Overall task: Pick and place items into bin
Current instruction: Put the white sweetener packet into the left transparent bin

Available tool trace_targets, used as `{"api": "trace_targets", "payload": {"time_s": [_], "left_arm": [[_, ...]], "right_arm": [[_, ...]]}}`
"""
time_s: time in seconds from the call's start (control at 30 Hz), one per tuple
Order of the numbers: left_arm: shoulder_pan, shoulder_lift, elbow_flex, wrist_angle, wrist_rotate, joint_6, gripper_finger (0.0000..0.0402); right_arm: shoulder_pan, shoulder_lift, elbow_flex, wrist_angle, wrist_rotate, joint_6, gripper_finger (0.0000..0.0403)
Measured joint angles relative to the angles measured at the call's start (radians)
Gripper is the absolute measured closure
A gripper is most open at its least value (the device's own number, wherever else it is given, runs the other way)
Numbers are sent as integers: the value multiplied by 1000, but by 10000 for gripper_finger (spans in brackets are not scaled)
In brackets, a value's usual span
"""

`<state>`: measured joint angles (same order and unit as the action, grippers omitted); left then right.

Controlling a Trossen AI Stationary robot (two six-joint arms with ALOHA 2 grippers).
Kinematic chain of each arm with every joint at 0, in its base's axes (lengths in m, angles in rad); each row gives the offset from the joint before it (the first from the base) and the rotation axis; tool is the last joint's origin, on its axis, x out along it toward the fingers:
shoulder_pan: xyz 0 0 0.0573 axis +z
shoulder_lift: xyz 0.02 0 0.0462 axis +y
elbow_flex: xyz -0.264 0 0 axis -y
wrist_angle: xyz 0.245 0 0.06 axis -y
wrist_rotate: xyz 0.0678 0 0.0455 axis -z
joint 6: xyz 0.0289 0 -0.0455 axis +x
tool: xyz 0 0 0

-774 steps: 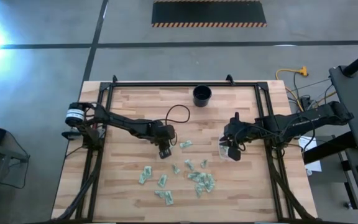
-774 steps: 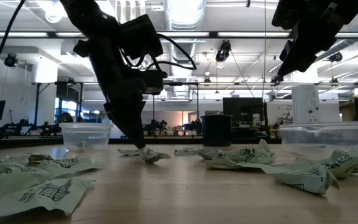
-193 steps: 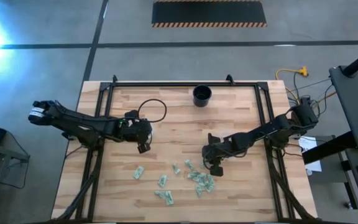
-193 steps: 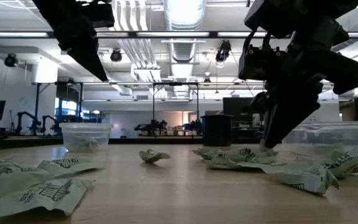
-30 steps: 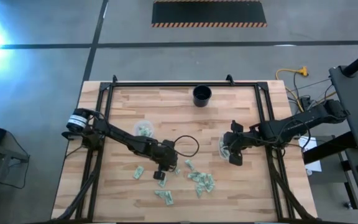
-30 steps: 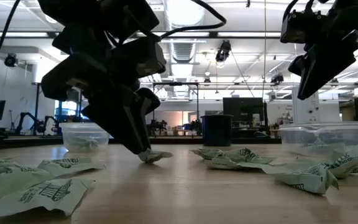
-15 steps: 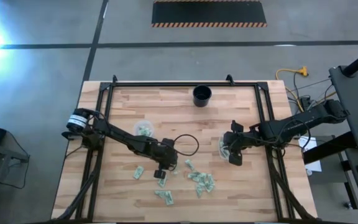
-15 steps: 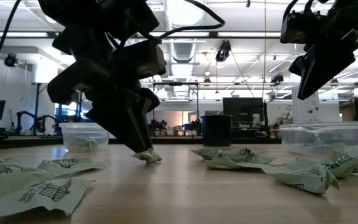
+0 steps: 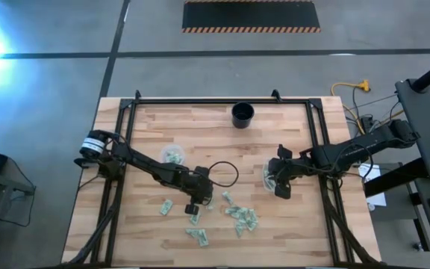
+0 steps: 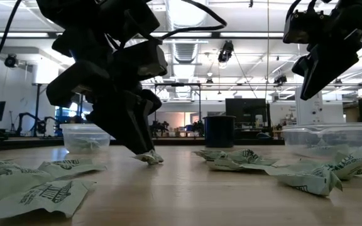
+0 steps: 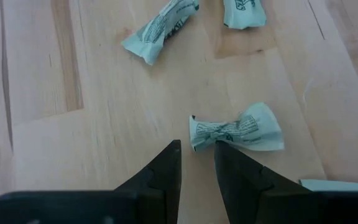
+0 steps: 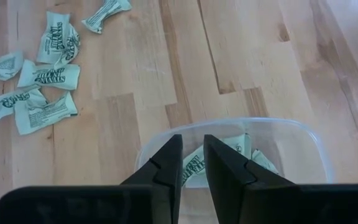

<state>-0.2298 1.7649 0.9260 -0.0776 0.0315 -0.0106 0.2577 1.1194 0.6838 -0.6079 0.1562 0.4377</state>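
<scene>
Comparing with half a second back, hardly anything differs: the left gripper is still low over the desk, the right gripper still hangs above its tub.

Left fingers are a narrow gap apart, tips right at the end of one packet; I can't tell if they actually pinch it. Right fingers are also slightly apart, holding nothing I can see.

Counts: two clear tubs, the second tub on the left side, one dark cup at the far edge, and roughly a dozen loose packets in the near middle of the desk, with a few more inside each tub.

Packets in the heap overlap, so the exact count is hard. From the low view, the left arm hides part of the left tub.
</scene>
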Motion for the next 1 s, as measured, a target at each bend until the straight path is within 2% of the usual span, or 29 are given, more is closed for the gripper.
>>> {"api": "trace_targets", "payload": {"time_s": [0.83,1.0], "left_arm": [[0,0,-2,18,18,28,322],[1,33,1,29,38,20,322]], "right_arm": [[0,0,0,14,0,0,346],[0,0,0,17,1,0,346]]}}
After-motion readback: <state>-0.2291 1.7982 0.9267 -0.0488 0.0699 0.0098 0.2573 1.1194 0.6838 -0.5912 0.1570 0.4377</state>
